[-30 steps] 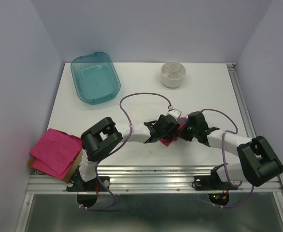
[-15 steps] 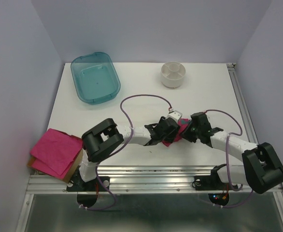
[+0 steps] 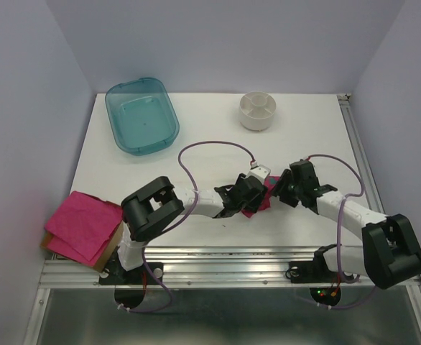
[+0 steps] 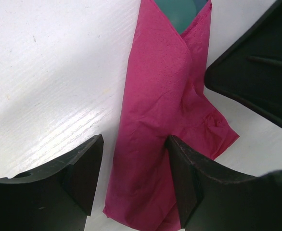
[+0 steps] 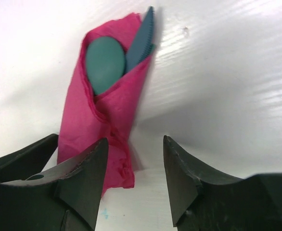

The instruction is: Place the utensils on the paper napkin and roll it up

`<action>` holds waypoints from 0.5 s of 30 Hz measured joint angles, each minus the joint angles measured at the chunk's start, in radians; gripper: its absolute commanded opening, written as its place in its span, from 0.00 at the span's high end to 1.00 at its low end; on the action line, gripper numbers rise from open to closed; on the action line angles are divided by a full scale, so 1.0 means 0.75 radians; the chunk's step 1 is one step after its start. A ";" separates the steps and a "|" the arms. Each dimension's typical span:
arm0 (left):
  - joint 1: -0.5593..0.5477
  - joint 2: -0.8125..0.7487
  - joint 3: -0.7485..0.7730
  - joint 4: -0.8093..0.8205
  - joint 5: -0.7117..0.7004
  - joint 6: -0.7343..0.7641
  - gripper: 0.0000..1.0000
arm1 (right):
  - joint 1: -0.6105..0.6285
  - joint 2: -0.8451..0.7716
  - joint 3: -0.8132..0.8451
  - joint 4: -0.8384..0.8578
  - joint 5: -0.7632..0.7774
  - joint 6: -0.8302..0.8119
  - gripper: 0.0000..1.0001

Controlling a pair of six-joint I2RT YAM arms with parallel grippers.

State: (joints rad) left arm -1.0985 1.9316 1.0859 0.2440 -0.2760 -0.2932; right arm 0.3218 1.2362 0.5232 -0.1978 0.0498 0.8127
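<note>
A: What sits on the white table (image 3: 218,144)?
B: A teal tub (image 3: 141,115) at the far left, a pile of pink napkins (image 3: 81,226) at the near-left edge, and a round white pot (image 3: 258,111) at the back.
A: And the grippers?
B: They meet mid-table. The left gripper (image 4: 134,178) is spread wide, its fingers astride the paper napkin (image 4: 165,106). The right gripper (image 5: 134,168) is also spread, grasping nothing, at the roll's other end.
A: The napkin itself?
B: It lies flat, wrapped round the utensils (image 5: 105,62); a spoon bowl and a serrated blade poke out of one end
</note>
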 measured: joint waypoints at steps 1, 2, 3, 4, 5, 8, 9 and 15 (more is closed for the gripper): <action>0.000 0.000 0.000 0.000 0.000 0.001 0.34 | 0.000 0.006 0.008 0.007 -0.011 -0.018 0.43; 0.000 -0.001 0.000 0.000 0.001 0.001 0.34 | 0.000 0.011 0.016 0.016 -0.031 -0.036 0.43; 0.000 -0.001 0.000 0.000 0.001 0.002 0.34 | 0.000 0.016 0.021 0.027 -0.044 -0.048 0.43; 0.000 -0.001 0.000 0.000 0.001 0.002 0.34 | 0.000 0.020 0.027 0.034 -0.057 -0.062 0.42; 0.000 -0.001 0.000 0.000 0.002 0.002 0.34 | 0.000 0.031 0.037 0.045 -0.073 -0.076 0.41; 0.000 -0.001 0.000 0.000 0.003 0.003 0.34 | 0.000 0.057 0.058 0.051 -0.087 -0.094 0.41; 0.000 -0.002 -0.001 0.001 0.003 0.005 0.34 | 0.000 0.067 0.064 0.055 -0.089 -0.097 0.41; -0.009 -0.006 -0.014 0.019 -0.002 0.017 0.34 | 0.000 0.154 0.126 0.056 -0.097 -0.101 0.41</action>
State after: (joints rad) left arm -1.1053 1.9274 1.0752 0.2581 -0.2771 -0.2806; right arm 0.3218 1.3514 0.6178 -0.1555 -0.0231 0.7368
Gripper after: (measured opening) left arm 0.665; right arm 0.592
